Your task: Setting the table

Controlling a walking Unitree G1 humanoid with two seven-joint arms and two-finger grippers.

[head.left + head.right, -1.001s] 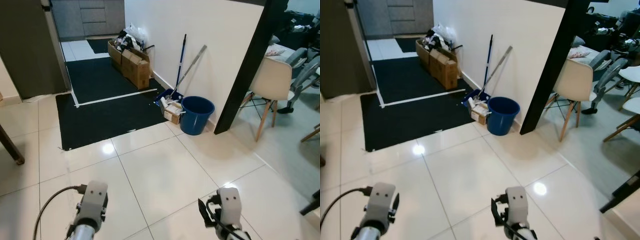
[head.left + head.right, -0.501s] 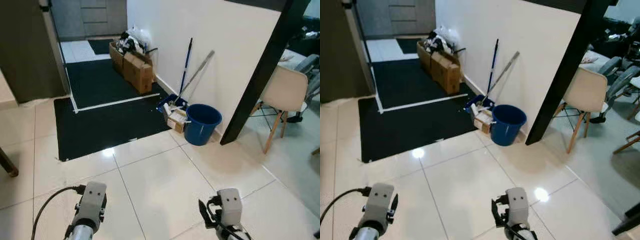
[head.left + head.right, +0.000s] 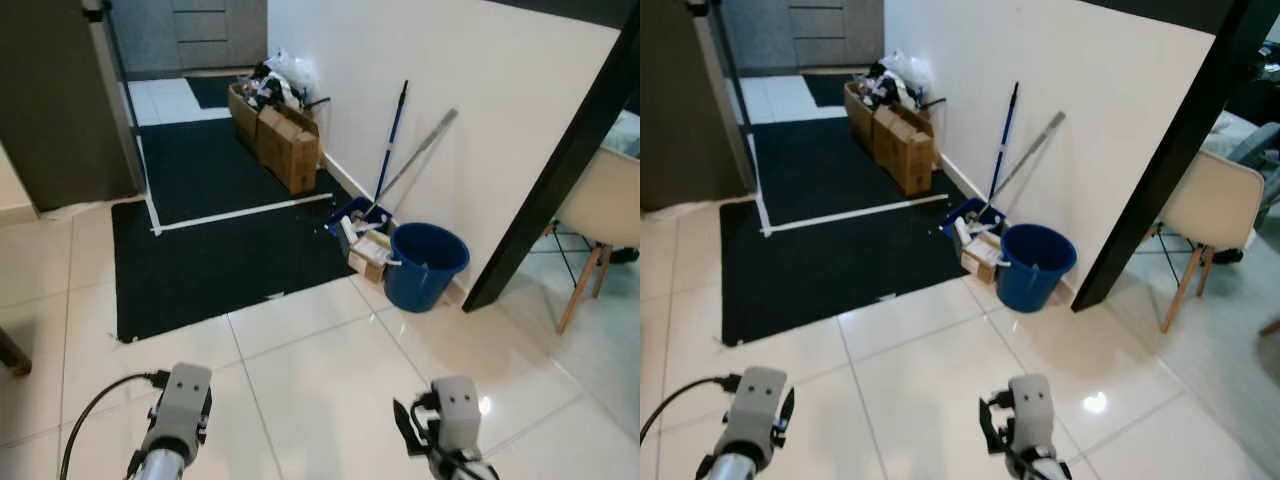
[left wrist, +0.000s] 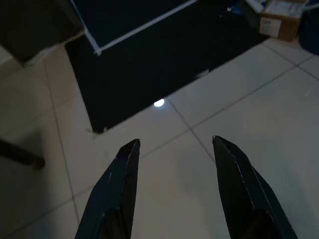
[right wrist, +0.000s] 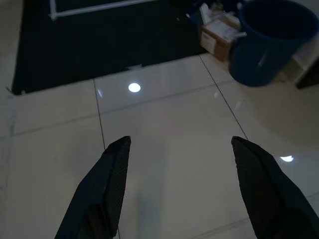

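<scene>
Compared with a second ago the head camera has swung left, so the blue bucket (image 3: 425, 264) and the white chair (image 3: 1205, 218) now sit further right while the things themselves lie as before. Both arms hang low over the pale tiled floor (image 3: 330, 370): left gripper (image 4: 174, 149) and right gripper (image 5: 179, 144) each with fingers spread and empty. No tableware can be made out; a mop (image 3: 392, 135) leans against the white wall (image 3: 470, 100), handle tilted up and to the right.

Glossy pale tiles (image 3: 320, 370) near, black mat (image 3: 220, 240) beyond, bucket (image 3: 425, 265) by white wall (image 3: 450, 90) right.
</scene>
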